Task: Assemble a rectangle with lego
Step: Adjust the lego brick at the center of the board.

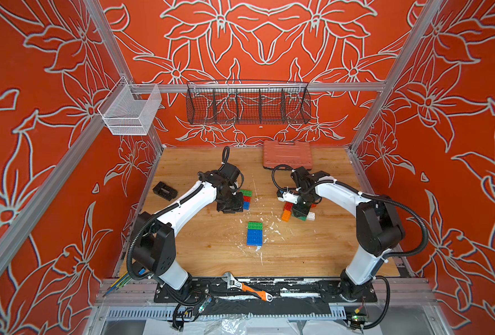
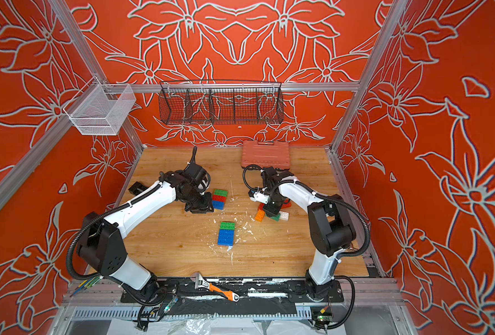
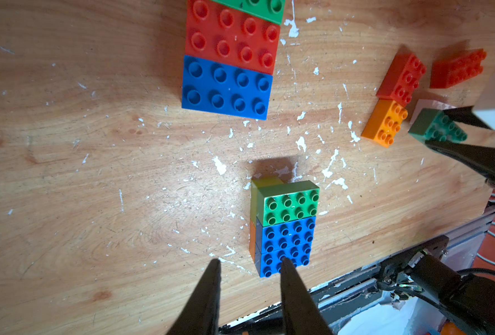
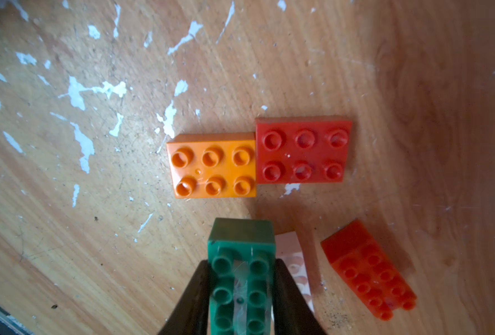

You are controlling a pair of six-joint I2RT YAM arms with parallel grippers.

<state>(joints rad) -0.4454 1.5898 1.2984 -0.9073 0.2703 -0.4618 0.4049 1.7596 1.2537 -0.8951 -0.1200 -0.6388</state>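
My left gripper hangs open over the table with nothing between its fingers. Close by it lies a flat row of lego: green, red and blue bricks. Toward the table's front stands a stack with a green brick and blue bricks on top. My right gripper is shut on a dark green brick, held just above the wood. Next to it lie an orange brick touching a red one, another red brick and a white brick.
A salmon tool case lies at the back of the table. A small black block sits at the left edge. An orange-handled wrench rests on the front rail. White flecks dot the wood. A dark wire basket hangs on the back frame, a white one on the left frame.
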